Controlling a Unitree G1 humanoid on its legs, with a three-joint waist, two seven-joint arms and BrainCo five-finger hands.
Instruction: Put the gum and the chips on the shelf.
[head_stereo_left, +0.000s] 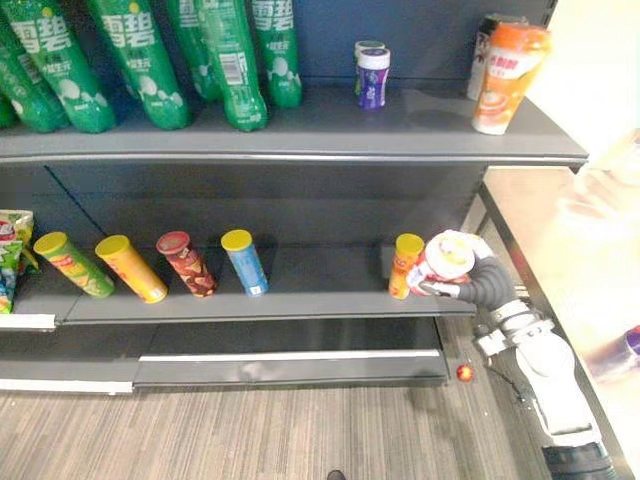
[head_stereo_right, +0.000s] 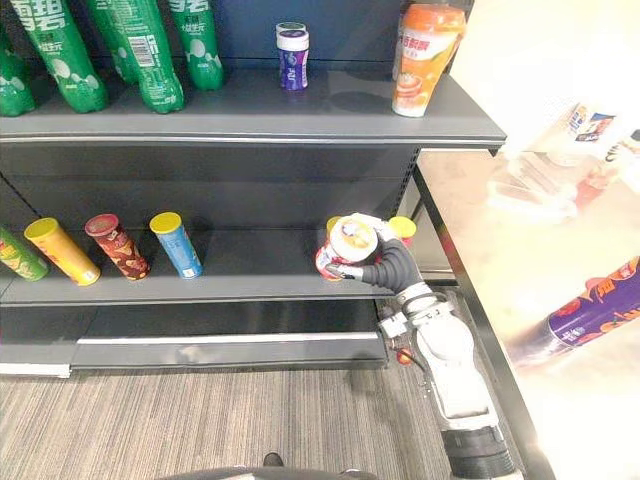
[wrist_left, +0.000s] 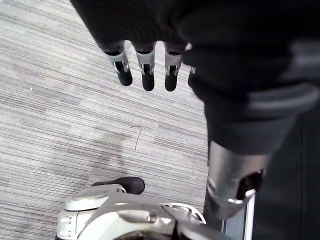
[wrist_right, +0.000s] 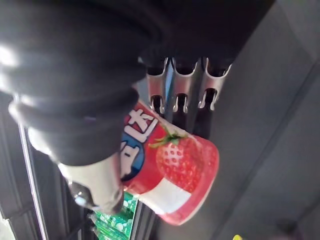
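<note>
Bright, even light from overhead. The upper shelf (head_stereo_left: 400, 128) shades the back of the lower shelf (head_stereo_left: 300, 290). White glare washes out part of the area beyond the shelves on my right, past my right hand (head_stereo_left: 468, 285).

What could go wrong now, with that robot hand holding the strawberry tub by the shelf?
The right robot hand holds the strawberry tub close beside an orange can at the middle shelf's right end, so a nudge might topple that can. The tub hangs near the shelf's front corner. Released there, it might tip off onto the floor.
</note>
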